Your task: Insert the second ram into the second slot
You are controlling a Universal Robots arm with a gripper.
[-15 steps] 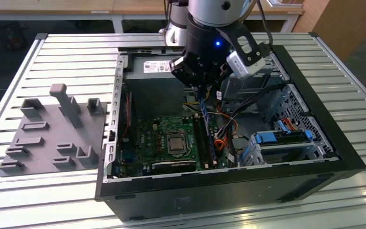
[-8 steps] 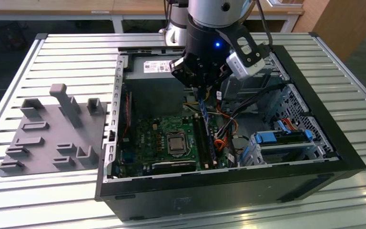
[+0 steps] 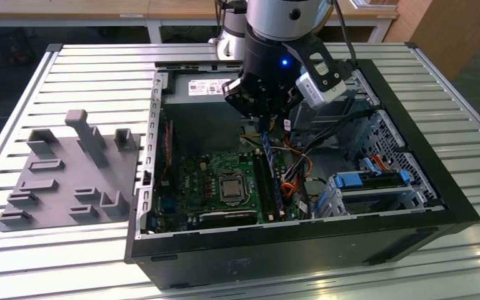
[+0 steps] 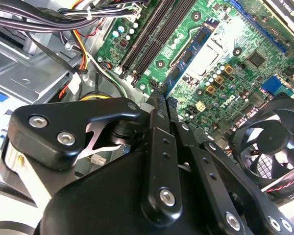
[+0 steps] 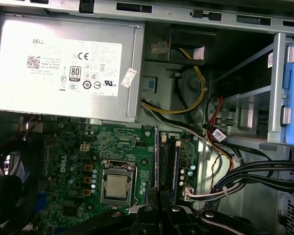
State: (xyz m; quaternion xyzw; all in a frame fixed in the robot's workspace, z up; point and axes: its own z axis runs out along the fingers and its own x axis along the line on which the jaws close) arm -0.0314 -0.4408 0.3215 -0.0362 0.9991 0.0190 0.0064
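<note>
Black pincer (image 4: 162, 98), clamped on the thin blue ram stick (image 4: 186, 56).
Your stick juts from its tips, long axis parallel to the black memory slots (image 4: 152, 36).

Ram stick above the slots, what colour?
Blue. The ram stick shows best in the second wrist view, against the green board.

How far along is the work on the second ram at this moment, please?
Done: the second ram is picked up; the gripper is shut on its end. In hand: it hangs over the motherboard, beside the dark slots in the second wrist view. Left: it is not yet seated in a slot.
</note>
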